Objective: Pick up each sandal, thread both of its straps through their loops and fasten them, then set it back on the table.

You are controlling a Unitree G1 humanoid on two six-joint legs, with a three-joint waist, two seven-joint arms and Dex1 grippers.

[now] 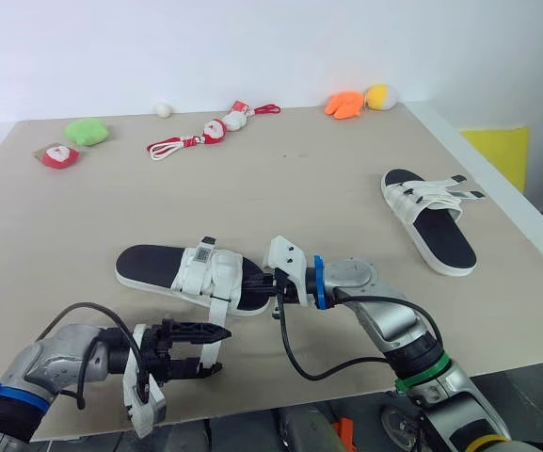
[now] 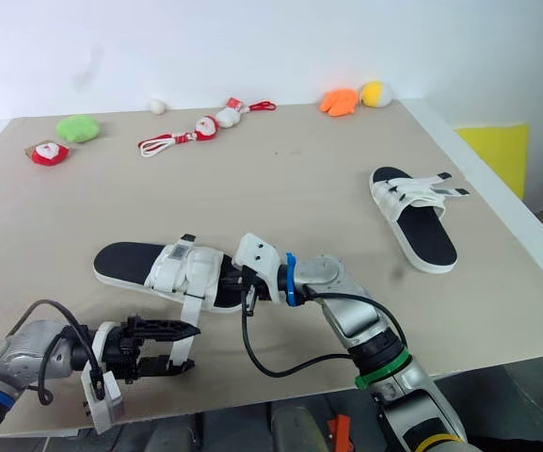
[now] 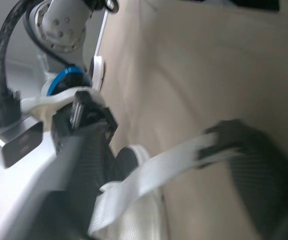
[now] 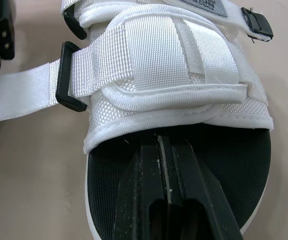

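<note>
Beige table (image 1: 299, 188) held the near sandal (image 1: 158, 268) by its front edge. Right claw (image 4: 159, 141), closed, pinned its sole. Left claw (image 1: 200, 350) sat open around the loose strap (image 1: 217, 315), which could slip from between the 2 fingers.

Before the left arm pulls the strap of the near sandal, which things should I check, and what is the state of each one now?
1. Right gripper steadies the near sandal: shut, pressed on the black footbed. Ok.
2. Loose strap passes through its black loop: ok.
3. That strap is folded back and fastened: not ok, it trails loose.
4. Left gripper has closed on the strap: not ok, it is open with the strap lying between its fingers.
5. Other strap of this sandal is fastened: looks ok.
6. Far sandal is finished: not ok, its straps lie splayed.
</note>
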